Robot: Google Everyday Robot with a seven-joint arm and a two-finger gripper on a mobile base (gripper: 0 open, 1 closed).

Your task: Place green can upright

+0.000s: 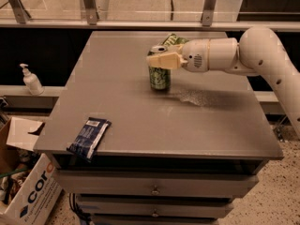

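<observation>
While the green can (159,78) is standing up straight on the gray table (140,121) with its silver top facing up, the gripper (155,58) is holding it near the top. One of the pale fingers (165,61) is lying across the front of the can and the other is hiding behind it, so they are closing snugly on the can. The can is sitting toward the back of the table, near the middle. The white arm (262,50) is reaching in from the right side. A green crinkly bag (171,38) is peeking out just behind the gripper. A dark blue packet (89,136) is lying flat near the front left corner, well apart from the can. A white pump bottle (30,79) is standing on a ledge to the left, and a cardboard box (28,196) is sitting on the floor below it.
</observation>
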